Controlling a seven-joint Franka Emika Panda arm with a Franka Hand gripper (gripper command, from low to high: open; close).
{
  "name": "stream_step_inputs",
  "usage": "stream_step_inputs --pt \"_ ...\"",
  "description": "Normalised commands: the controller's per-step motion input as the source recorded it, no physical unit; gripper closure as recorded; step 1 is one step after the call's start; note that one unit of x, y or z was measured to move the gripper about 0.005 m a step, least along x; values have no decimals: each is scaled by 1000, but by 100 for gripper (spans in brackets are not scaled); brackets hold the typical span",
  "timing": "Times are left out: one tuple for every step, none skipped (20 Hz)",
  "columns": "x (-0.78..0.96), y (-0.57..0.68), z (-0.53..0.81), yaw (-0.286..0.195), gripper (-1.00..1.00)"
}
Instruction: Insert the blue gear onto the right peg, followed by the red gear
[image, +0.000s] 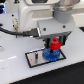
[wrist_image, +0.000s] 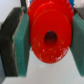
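In the exterior view the blue gear (image: 50, 53) lies flat on the grey black-rimmed plate (image: 35, 58), toward the exterior view's right end of it. The red gear (image: 54, 44) hangs just above the blue gear, held between the fingers of my gripper (image: 54, 43). The wrist view is filled by the red gear (wrist_image: 50, 35) with its dark central hole, clamped between two green pads (wrist_image: 21, 42). The right peg is hidden under the gears. A thin pin (image: 37, 56) stands on the plate toward the exterior view's left.
The plate lies on a white table (image: 15, 70). A black cable (image: 15, 31) runs along the arm on the exterior view's left. The arm's white body fills the upper half of the exterior view.
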Motion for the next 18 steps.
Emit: stream_step_inputs --pt "200 -73 -9 0 100" --pt "199 -108 -67 0 100" --pt "225 -115 -76 0 100" --pt "239 -125 -97 0 100" --pt "234 -115 -83 0 100" --pt "319 -143 -56 0 100" --pt "274 -190 -94 0 100" --pt "271 -129 -75 0 100" --pt "291 -66 -82 0 100" --pt "326 -91 -18 0 100" --pt "334 -75 -4 0 100" --pt "340 -44 -19 0 100" --pt "285 -43 -5 0 100" --pt "303 -30 28 0 100" --pt "317 -78 -30 0 100" --pt "251 -81 50 0 100" --pt "361 155 117 0 100" --pt "214 -54 -57 0 100"
